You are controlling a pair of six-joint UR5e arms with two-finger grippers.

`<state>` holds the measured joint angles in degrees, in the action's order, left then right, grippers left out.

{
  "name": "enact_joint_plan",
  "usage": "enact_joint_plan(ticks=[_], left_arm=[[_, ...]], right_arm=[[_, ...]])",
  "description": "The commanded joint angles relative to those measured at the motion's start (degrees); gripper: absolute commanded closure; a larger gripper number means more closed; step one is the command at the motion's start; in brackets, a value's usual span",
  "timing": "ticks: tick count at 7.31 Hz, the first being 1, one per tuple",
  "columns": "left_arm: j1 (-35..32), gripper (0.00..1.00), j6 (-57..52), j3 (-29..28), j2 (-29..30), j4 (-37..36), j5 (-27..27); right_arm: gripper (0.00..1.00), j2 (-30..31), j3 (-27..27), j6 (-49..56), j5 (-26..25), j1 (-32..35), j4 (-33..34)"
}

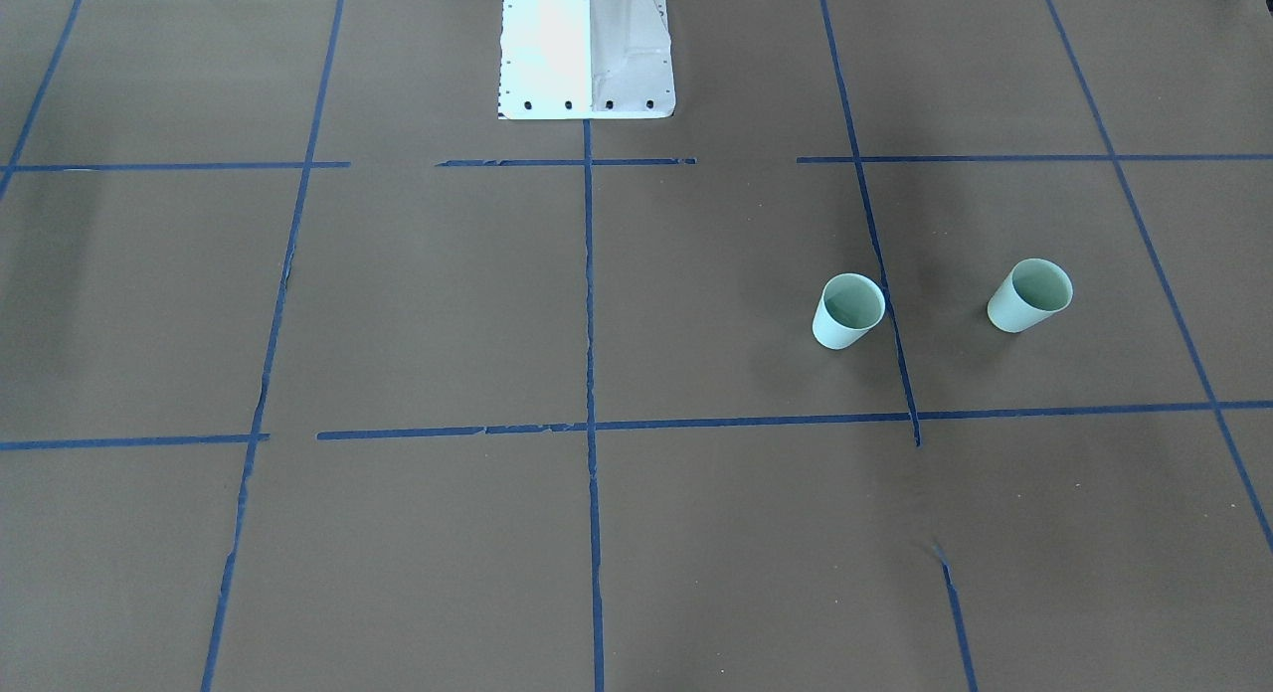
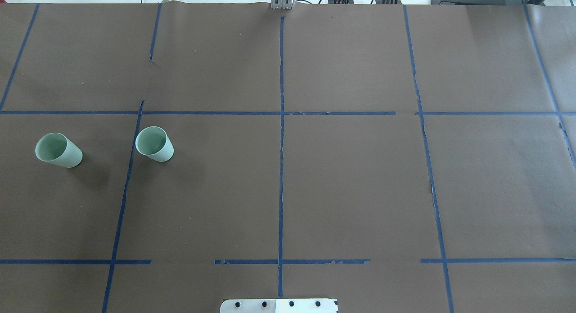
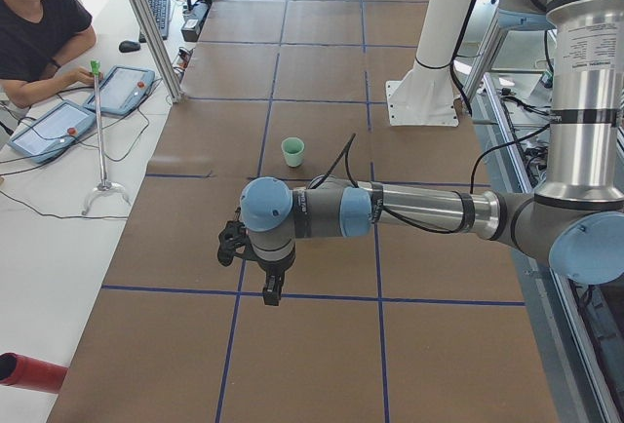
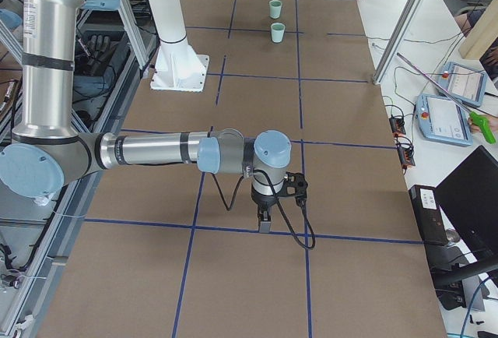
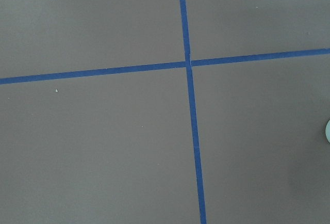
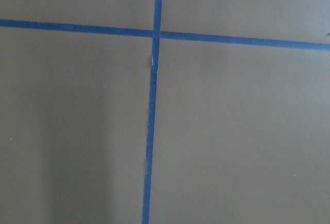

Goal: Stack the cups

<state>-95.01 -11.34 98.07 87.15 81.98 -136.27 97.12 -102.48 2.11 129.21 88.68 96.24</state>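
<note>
Nothing is stacked yet. The outer cup (image 2: 58,149) and the inner cup (image 2: 154,143) stand upright and apart near the left edge of the worktop, with a blue tape line (image 2: 128,178) between them. My left gripper (image 3: 270,296) and right gripper (image 4: 264,225) hang over bare paper, and neither has a cup (open or closed, I cannot tell). The whole stacking is left to do. The worktop is brown paper (image 2: 351,182) with a tape grid, and an operator (image 3: 34,28) sits at a side bench (image 3: 58,209).

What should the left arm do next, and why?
Likely move the left gripper over the outer cup to grasp it: it and the inner cup stand upright and apart on the robot's left, neither touched by a gripper.
</note>
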Motion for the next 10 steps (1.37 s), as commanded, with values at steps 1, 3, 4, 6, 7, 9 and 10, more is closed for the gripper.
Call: enact_joint_plan(ticks=[1, 3, 4, 6, 7, 9, 10], left_arm=[[0.44, 0.00, 0.35, -1.12, -0.31, 2.99, -0.23], [1.66, 0.00, 0.44, -1.21, -0.23, 5.97, -0.40], [2.89, 0.00, 4.96, -1.04, -0.14, 9.82, -0.32], [12.96, 0.00, 23.11, -0.95, -0.14, 22.63, 0.03], [14.49, 0.00, 27.99, -0.60, -0.05, 25.04, -0.23], [22.81, 0.00, 41.93, 0.46, 0.21, 30.22, 0.38], [25.55, 0.00, 48.10, 0.46, 0.39, 33.73, 1.43]], right_arm=[[0.00, 0.00, 0.00, 0.00, -0.01, 0.01, 0.00], [0.00, 0.00, 0.00, 0.00, -0.01, 0.01, 0.00], [0.00, 0.00, 0.00, 0.00, -0.01, 0.01, -0.09], [0.00, 0.00, 0.00, 0.00, -0.01, 0.01, 0.00], [0.00, 0.00, 0.00, 0.00, -0.01, 0.01, 0.00], [0.00, 0.00, 0.00, 0.00, -0.01, 0.01, 0.00], [0.00, 0.00, 0.00, 0.00, -0.01, 0.01, 0.00]])
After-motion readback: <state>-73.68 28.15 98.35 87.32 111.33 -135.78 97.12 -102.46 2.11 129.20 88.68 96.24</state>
